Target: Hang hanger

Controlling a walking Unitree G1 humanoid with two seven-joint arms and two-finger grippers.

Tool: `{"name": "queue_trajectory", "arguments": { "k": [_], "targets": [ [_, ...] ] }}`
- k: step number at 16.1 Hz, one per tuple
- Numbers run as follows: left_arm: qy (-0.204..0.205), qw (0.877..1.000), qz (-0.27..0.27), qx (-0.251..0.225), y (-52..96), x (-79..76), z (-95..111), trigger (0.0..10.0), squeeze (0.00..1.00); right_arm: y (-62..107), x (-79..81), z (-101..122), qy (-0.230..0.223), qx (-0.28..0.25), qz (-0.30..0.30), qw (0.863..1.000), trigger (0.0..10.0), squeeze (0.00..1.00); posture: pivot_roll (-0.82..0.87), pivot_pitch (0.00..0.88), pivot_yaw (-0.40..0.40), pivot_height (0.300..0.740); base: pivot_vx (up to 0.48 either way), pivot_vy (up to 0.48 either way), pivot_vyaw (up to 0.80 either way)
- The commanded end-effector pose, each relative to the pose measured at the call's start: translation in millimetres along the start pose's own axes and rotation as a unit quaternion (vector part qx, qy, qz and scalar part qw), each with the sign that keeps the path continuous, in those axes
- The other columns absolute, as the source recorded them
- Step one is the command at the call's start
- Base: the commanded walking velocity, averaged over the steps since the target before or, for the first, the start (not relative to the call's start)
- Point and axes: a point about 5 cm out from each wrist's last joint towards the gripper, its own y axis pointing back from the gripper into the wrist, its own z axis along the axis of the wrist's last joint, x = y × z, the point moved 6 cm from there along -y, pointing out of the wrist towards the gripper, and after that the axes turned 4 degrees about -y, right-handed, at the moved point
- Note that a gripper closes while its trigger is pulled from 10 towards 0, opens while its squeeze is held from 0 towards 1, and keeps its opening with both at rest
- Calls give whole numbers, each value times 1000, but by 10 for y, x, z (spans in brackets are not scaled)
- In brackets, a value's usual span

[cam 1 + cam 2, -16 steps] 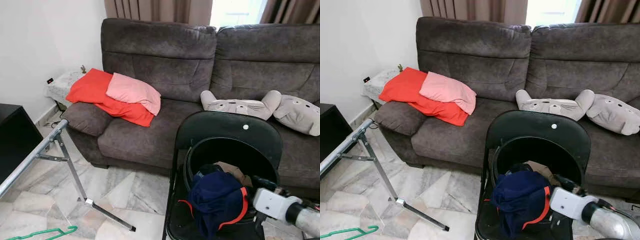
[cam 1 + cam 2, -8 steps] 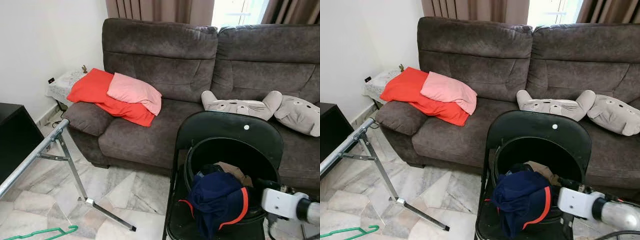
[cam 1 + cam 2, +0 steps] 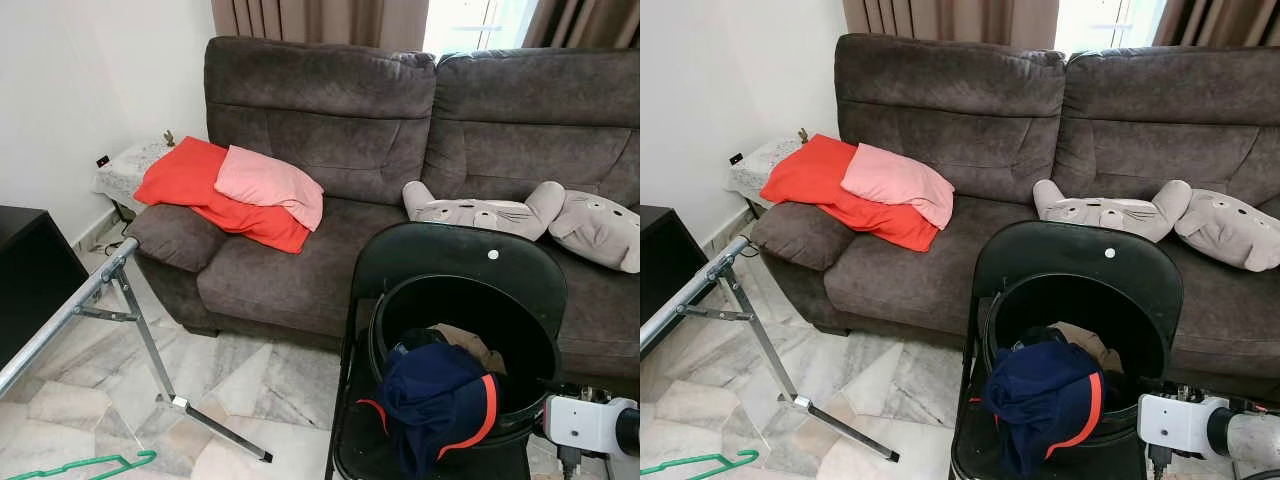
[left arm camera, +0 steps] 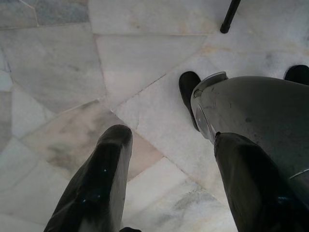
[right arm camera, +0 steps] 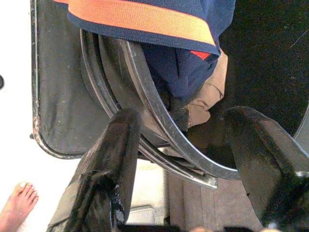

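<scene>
A green hanger [image 3: 86,466] hangs well above the marble floor at the lower left, below the slanted metal bar of a clothes rack [image 3: 62,318]. My right arm's white wrist [image 3: 585,424] sits low at the right, beside a black bucket [image 3: 530,345]. In the right wrist view my right gripper [image 5: 183,116] is open, its fingers either side of the bucket's rim [image 5: 145,92], holding nothing. A navy garment with an orange stripe [image 3: 440,400] hangs over the bucket's front. My left gripper [image 4: 169,137] hangs open over the floor, next to my own leg [image 4: 256,116].
The bucket stands on a black folding chair [image 3: 455,255] in front of a grey sofa [image 3: 330,130] with red and pink cushions [image 3: 240,190] and two plush toys [image 3: 480,212]. A black cabinet [image 3: 25,270] is at the left. A person's bare foot [image 5: 17,203] is near the chair.
My right arm has drawn back to the right and lower, away from the navy garment. The hanger and rack have stayed put.
</scene>
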Motion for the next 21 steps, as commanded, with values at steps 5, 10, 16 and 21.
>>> {"name": "queue_trajectory", "arguments": {
  "k": [5, 10, 16, 21],
  "targets": [
    [-1, 1000, -1, 5, 4, 12, -25, 10000, 0, 21, -27, -5, 10, 3, 2, 1000, 10000, 0, -27, 0, 43, 740, 0, 0, 0],
    [-1, 1000, -1, 5, 4, 12, -25, 10000, 0, 21, -27, -5, 10, 3, 2, 1000, 10000, 0, -27, 0, 43, 740, 0, 0, 0],
    [-1, 1000, -1, 5, 4, 8, -28, 10000, 0, 131, -789, 513, -108, -143, -283, 942, 10000, 0, -20, 0, 40, 740, 0, 0, 0],
    [0, 1000, -3, 4, 4, 1, -28, 10000, 0, 124, -804, 518, -118, -147, -287, 939, 10000, 0, -18, 0, 37, 740, 0, 0, 0]
  ]
}}
